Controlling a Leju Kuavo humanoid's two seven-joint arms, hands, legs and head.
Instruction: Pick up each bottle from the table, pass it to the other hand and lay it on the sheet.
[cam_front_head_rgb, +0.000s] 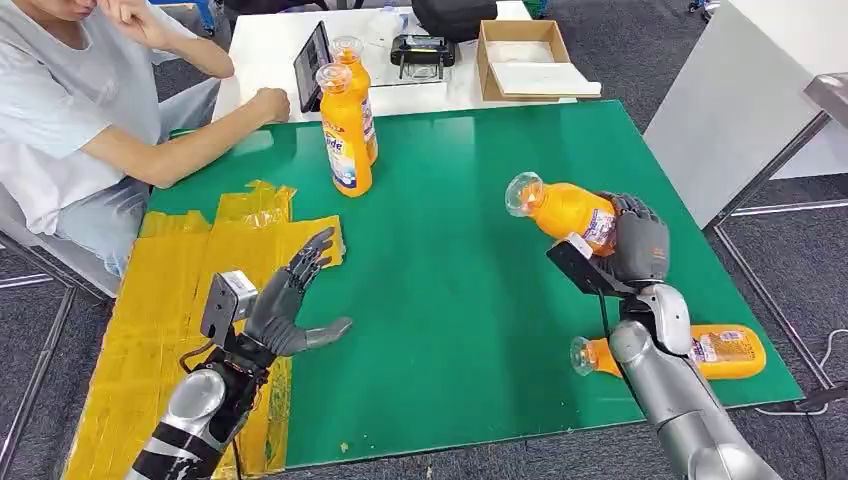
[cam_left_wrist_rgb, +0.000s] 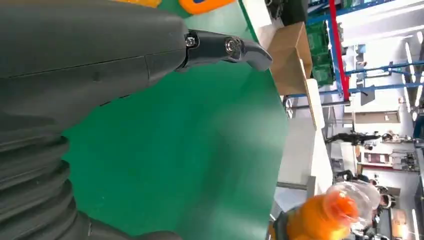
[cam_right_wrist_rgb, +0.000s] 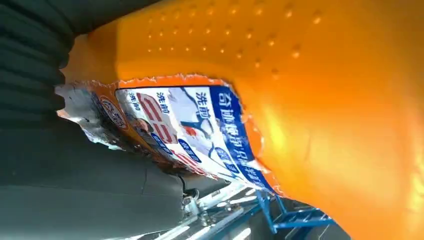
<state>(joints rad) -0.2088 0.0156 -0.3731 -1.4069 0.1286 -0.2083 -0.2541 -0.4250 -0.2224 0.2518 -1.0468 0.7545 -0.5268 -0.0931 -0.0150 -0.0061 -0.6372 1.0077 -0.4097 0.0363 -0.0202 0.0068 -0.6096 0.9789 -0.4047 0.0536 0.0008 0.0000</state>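
My right hand (cam_front_head_rgb: 638, 240) grips an orange bottle (cam_front_head_rgb: 562, 210) by its labelled body and holds it tilted above the green table (cam_front_head_rgb: 450, 280), clear cap toward the left. The right wrist view is close on that bottle (cam_right_wrist_rgb: 310, 100) and its torn label. My left hand (cam_front_head_rgb: 290, 300) is open, fingers spread, over the edge of the yellow sheet (cam_front_head_rgb: 170, 300). The left wrist view has its thumb (cam_left_wrist_rgb: 220, 47) over green table and the held bottle's cap (cam_left_wrist_rgb: 340, 210) ahead. Two orange bottles (cam_front_head_rgb: 346, 135) stand upright at the table's far side. Another bottle (cam_front_head_rgb: 700, 352) lies flat behind my right forearm.
A person (cam_front_head_rgb: 80, 110) sits at the far left with a hand resting on the table's corner. Behind the green table a white table (cam_front_head_rgb: 270, 50) carries a tablet (cam_front_head_rgb: 313, 62), a black device and a cardboard box (cam_front_head_rgb: 525, 60). Grey floor lies to the right.
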